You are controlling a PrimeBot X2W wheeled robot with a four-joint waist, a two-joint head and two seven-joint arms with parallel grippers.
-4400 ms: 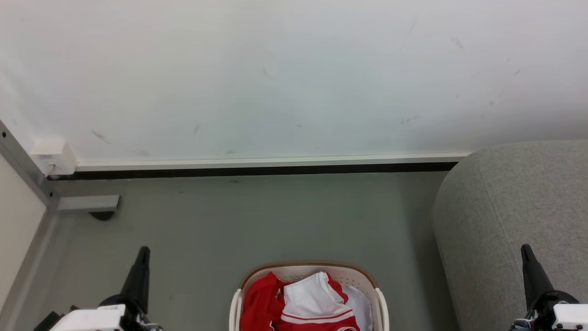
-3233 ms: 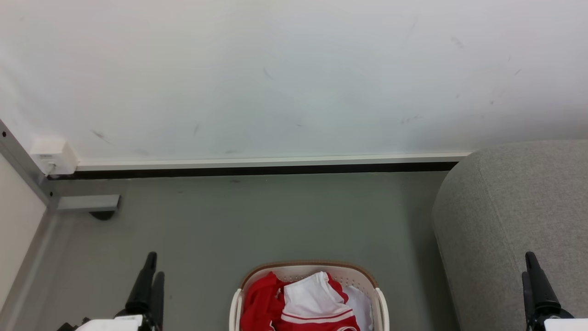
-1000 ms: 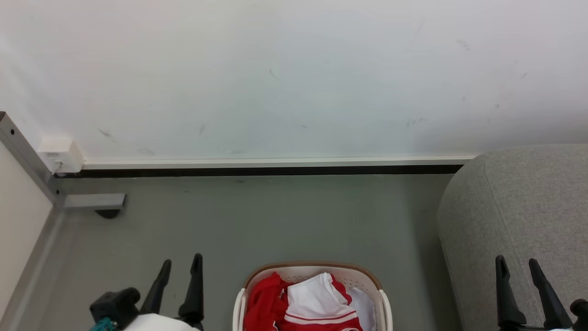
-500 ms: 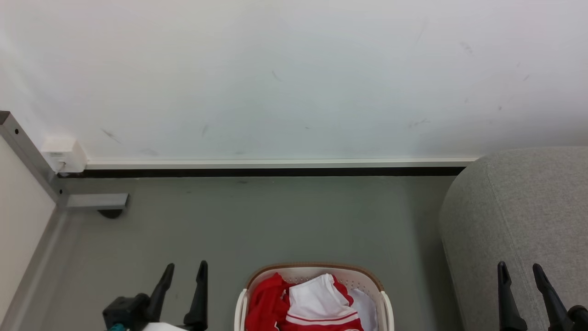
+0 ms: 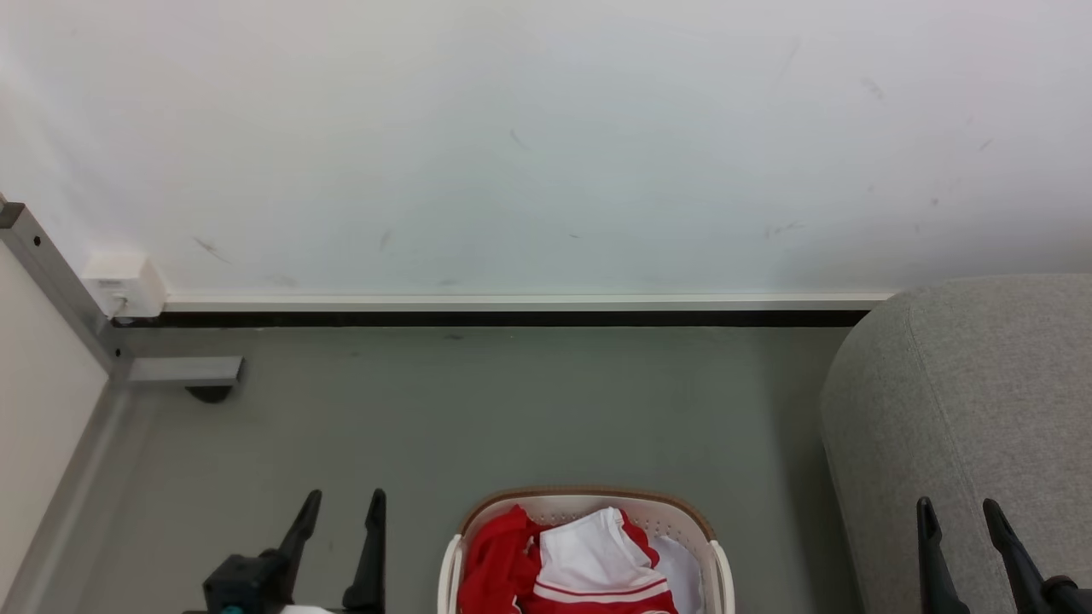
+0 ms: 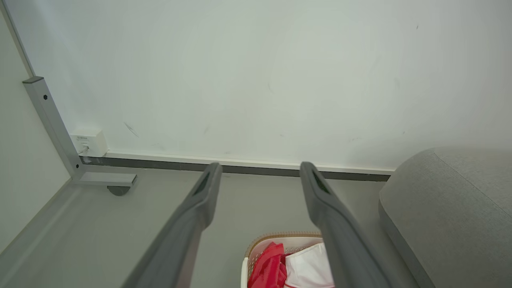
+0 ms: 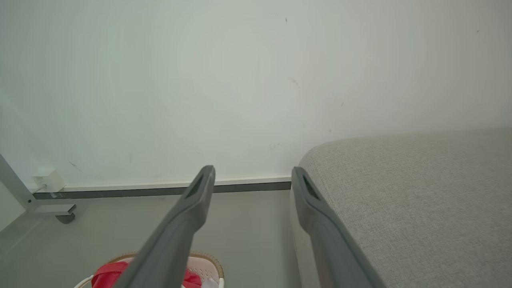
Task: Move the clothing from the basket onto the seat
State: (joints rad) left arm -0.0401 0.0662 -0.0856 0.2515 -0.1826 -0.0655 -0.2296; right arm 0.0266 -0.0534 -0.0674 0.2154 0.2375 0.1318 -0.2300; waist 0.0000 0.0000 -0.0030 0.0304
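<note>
You'll find the clothing (image 5: 502,567) bunched inside the basket (image 5: 589,497), red folds on its left and white fabric with red stripes beside them. The basket stands on the floor (image 5: 512,409), and the seat (image 5: 981,401) is near on its right. Your left tool (image 5: 345,496) hangs left of the basket, fingers spread wide and empty. Your right tool (image 5: 955,505), just as wide and empty, shows against the seat.

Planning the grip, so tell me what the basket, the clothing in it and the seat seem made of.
Cream-white perforated basket with brown rim: looks smooth moulded plastic, by its round holes and rounded corners. Red-and-white clothing: thin soft fabric, likely jersey knit; it lies crumpled. Large grey rounded seat: matt woven upholstery; weave and seam show.
</note>
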